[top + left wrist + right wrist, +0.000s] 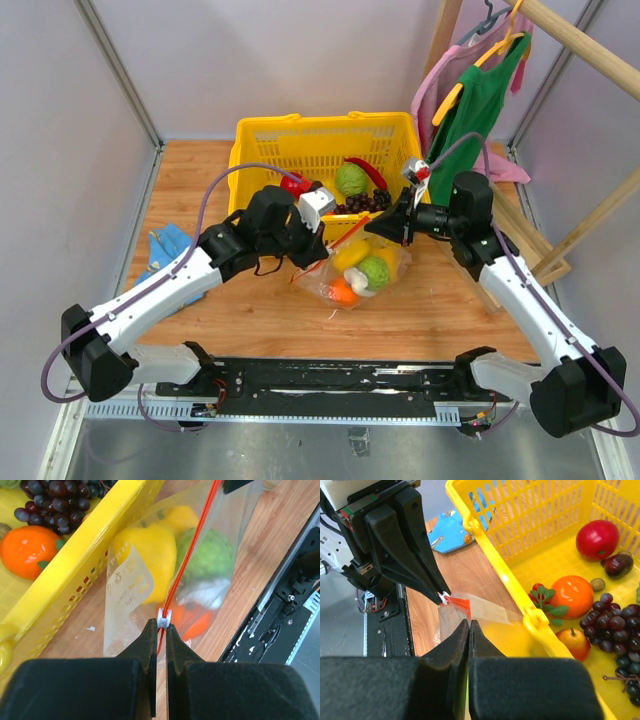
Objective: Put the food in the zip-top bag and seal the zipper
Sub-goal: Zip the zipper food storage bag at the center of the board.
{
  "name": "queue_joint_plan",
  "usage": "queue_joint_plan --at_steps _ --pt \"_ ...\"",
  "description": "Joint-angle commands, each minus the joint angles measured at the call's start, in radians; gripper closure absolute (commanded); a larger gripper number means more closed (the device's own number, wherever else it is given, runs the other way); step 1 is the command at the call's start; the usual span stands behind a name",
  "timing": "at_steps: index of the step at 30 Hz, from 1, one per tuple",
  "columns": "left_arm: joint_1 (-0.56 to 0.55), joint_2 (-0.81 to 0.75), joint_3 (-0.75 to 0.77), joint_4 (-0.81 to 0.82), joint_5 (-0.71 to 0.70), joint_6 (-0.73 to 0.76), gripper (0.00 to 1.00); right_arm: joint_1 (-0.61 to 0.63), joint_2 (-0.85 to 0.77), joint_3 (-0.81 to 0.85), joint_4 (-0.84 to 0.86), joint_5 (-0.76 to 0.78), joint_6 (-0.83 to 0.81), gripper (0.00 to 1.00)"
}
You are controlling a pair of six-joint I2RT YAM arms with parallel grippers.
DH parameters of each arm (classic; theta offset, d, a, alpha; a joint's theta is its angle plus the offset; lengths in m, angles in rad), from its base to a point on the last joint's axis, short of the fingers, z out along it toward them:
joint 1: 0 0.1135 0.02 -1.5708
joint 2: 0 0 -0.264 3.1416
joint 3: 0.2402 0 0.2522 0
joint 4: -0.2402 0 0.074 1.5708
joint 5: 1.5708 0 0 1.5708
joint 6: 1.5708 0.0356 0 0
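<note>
The zip-top bag [355, 272] hangs between my two grippers, just in front of the yellow basket. It holds a yellow bell pepper [147, 555], a green piece [212, 555], an orange piece [195, 619] and a round yellow fruit [182, 517]. The red-orange zipper [192, 540] runs taut along the bag's top edge. My left gripper [160, 625] is shut on the zipper's white slider [164, 617] at the left end; it also shows in the top view [316, 250]. My right gripper [469, 622] is shut on the bag's other end, seen from above [399, 228].
The yellow basket [270, 150] behind the bag holds grapes [615, 617], an orange [572, 595], a red apple [597, 539] and other toy food. A blue cloth [170, 248] lies at left. A wooden rack with hanging clothes [480, 100] stands at right.
</note>
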Motion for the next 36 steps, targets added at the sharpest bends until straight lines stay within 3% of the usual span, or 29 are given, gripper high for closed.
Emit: queue_joint_plan --at_steps 1,25,27,31,36 --pt "0.003 -0.028 -0.02 -0.091 -0.049 0.002 1.0 -0.056 -0.077 -0.021 0.066 0.107 0.04 0.99" --pt "0.004 -0.052 -0.002 -0.235 -0.153 -0.074 1.0 -0.179 -0.269 -0.116 -0.144 0.509 0.092 0.99" --pt "0.004 -0.054 -0.002 -0.236 -0.15 -0.074 1.0 -0.185 -0.274 -0.124 -0.141 0.482 0.093 1.0" --pt "0.004 -0.05 0.002 -0.219 -0.122 -0.061 0.99 -0.184 -0.248 -0.125 -0.089 0.279 0.07 0.99" --pt "0.004 -0.042 0.038 -0.201 -0.09 -0.018 1.0 -0.161 -0.215 -0.09 -0.065 0.085 -0.009 0.68"
